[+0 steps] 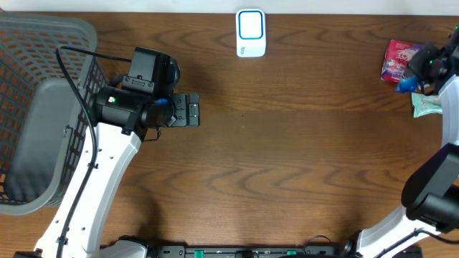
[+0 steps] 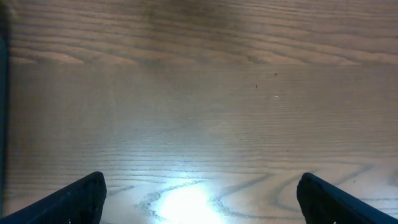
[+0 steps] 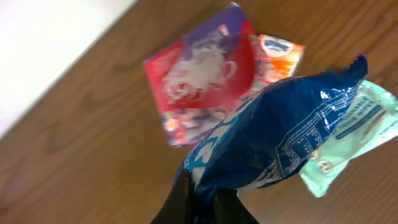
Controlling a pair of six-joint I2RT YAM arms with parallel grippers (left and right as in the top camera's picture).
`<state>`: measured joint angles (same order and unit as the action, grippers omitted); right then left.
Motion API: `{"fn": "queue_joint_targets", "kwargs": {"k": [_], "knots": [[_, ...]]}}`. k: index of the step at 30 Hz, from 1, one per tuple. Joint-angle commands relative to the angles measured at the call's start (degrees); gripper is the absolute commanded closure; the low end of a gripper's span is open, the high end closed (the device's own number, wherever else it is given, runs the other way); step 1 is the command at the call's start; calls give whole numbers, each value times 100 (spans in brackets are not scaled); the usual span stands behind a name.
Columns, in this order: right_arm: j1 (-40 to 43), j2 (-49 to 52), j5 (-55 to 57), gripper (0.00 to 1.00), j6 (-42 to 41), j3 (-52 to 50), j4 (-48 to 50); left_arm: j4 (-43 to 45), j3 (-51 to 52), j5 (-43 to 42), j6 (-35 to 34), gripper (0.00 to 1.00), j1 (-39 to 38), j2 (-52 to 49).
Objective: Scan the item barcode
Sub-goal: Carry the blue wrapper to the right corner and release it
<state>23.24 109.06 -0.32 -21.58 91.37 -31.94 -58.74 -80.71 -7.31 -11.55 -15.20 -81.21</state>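
A blue snack packet (image 3: 280, 137) with white print fills the right wrist view, pinched at its lower end by my right gripper (image 3: 202, 196), which is shut on it. From overhead only a bit of that blue packet (image 1: 407, 84) shows under the right arm at the far right of the table. The white scanner (image 1: 251, 33) with a blue-rimmed window lies at the table's back edge, near the middle. My left gripper (image 1: 188, 110) hovers open over bare wood at the left; its dark fingertips (image 2: 81, 199) stand wide apart with nothing between them.
A red and purple packet (image 3: 202, 74), an orange one (image 3: 278, 53) and a pale green one (image 3: 354, 134) lie on the wood under the lifted blue packet. A grey mesh basket (image 1: 32, 107) stands at the table's left end.
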Motion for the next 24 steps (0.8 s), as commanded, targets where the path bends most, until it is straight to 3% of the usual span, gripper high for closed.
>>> {"fn": "queue_joint_targets", "kwargs": {"k": [1,3,4,5,17,18,19,24], "knots": [[87,247,101,94,343,39,24,-20,-13,55,83,2,20,-4],[129,343,186,83,341,39,22,-20,-15,55,83,2,20,-4],[155,378,225,73,339,39,7,-20,-15,55,83,2,20,-4],[170,415,304,70,334,39,-9,-20,-15,55,83,2,20,-4],[260,-201,732,56,-168,42,-603,-20,-15,55,83,2,20,-4],[260,-358,730,19,-216,42,-695,-20,-15,55,83,2,20,-4],[260,-494,699,1,-221,42,-769,-20,-15,55,83,2,20,-4],[258,-1593,219,1,-369,42,-1768,-20,-15,55,83,2,20,-4]]}}
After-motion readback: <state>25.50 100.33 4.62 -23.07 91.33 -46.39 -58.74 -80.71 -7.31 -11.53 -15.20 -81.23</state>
